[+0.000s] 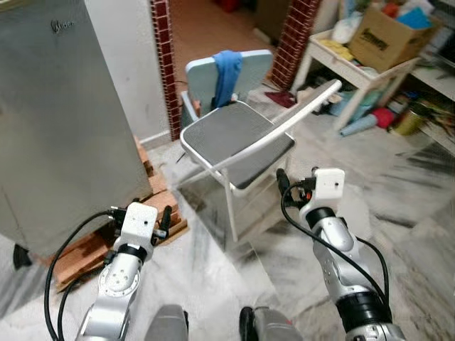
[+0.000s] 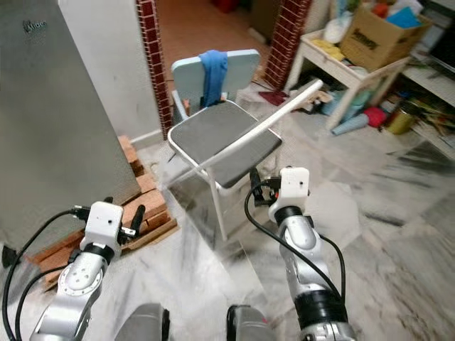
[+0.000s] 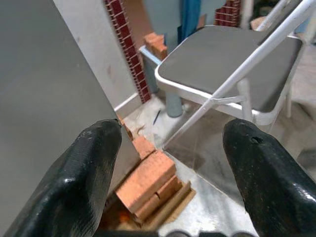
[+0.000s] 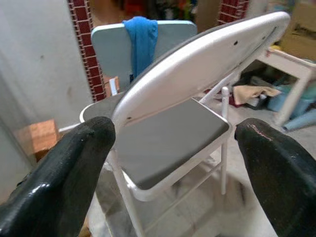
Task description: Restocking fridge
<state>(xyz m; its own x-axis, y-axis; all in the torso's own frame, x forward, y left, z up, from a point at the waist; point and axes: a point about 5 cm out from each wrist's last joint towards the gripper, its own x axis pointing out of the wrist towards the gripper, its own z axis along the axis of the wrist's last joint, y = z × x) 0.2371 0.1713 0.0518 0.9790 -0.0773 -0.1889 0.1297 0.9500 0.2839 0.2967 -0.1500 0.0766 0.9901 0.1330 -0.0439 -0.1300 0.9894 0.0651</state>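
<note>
The grey fridge (image 1: 60, 121) stands at about ten o'clock from the robot, its door closed, a small logo near its top corner. At its foot, a stack of reddish bricks (image 1: 153, 188) and wooden boards props it off the marble floor (image 1: 213, 277).

The left gripper (image 3: 170, 163) hovers low at about eight o'clock, just beside the fridge's near corner and above the bricks. Its fingers (image 3: 86, 177) are spread wide with nothing between them. From its wrist view the fridge wall sits close on one side and the chair seat on the other.

At twelve o'clock a white folding chair (image 1: 238, 138) with a grey seat stands tilted in the frame, its back toward the robot. Behind it, a pale blue chair (image 1: 202, 74) has a blue cloth (image 1: 227, 71) draped over its back. Red-tiled pillars (image 1: 163, 57) frame a doorway beyond.

The right gripper (image 4: 173, 143) is raised at about one o'clock, just short of the folding chair's backrest. Its fingers (image 4: 64, 168) are also wide apart and empty, with the white backrest seen between them.

At two o'clock a white surface (image 1: 359, 67) carries a cardboard box (image 1: 387, 35) and a jumble of bags. Under and beside it lie bottles and cans (image 1: 398, 117), too blurred to identify.
</note>
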